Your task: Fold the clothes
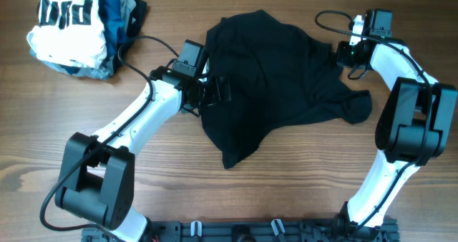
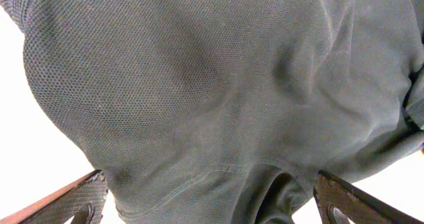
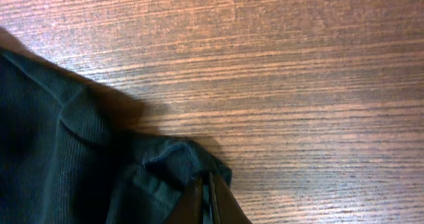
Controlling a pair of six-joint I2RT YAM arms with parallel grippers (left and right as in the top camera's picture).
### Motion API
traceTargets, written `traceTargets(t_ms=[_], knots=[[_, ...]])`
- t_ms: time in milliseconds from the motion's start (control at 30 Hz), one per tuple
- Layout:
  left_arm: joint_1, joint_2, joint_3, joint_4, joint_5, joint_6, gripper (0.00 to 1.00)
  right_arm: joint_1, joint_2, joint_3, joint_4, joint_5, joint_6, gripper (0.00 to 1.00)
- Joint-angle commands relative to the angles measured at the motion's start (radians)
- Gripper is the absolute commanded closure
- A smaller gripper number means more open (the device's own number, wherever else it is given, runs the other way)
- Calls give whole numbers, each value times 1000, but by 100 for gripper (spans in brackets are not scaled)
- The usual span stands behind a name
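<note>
The clothes (image 1: 275, 81), a plain black garment, lie crumpled in the middle of the wooden table. My left gripper (image 1: 216, 90) stands open at the garment's left edge. In the left wrist view its fingers (image 2: 74, 199) are spread wide with a fold and a seam of the black fabric (image 2: 218, 118) between them. My right gripper (image 1: 343, 54) is at the garment's upper right edge. In the right wrist view it (image 3: 208, 187) is shut, and a bunched corner of the clothes (image 3: 165, 168) is pinched at its tips.
A pile of other garments sits at the far left corner: a white one with black stripes (image 1: 68, 27) and blue and grey pieces (image 1: 114, 9). A black cable (image 1: 136, 45) runs from my left gripper back along my left arm. Bare wood (image 3: 298, 85) lies right of the garment.
</note>
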Motion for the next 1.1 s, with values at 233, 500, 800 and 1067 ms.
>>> traceTargets(t_ms=[233, 500, 800, 1067], knots=[[3, -16, 13, 8, -17, 11, 0, 2, 28, -8, 58, -11, 0, 43], [3, -16, 13, 19, -17, 11, 0, 2, 35, -8, 92, -59, -3, 30], [3, -16, 13, 31, -17, 11, 0, 2, 116, -8, 51, -87, 1, 43], [3, -16, 13, 43, -17, 11, 0, 2, 116, -8, -31, -86, 0, 71]])
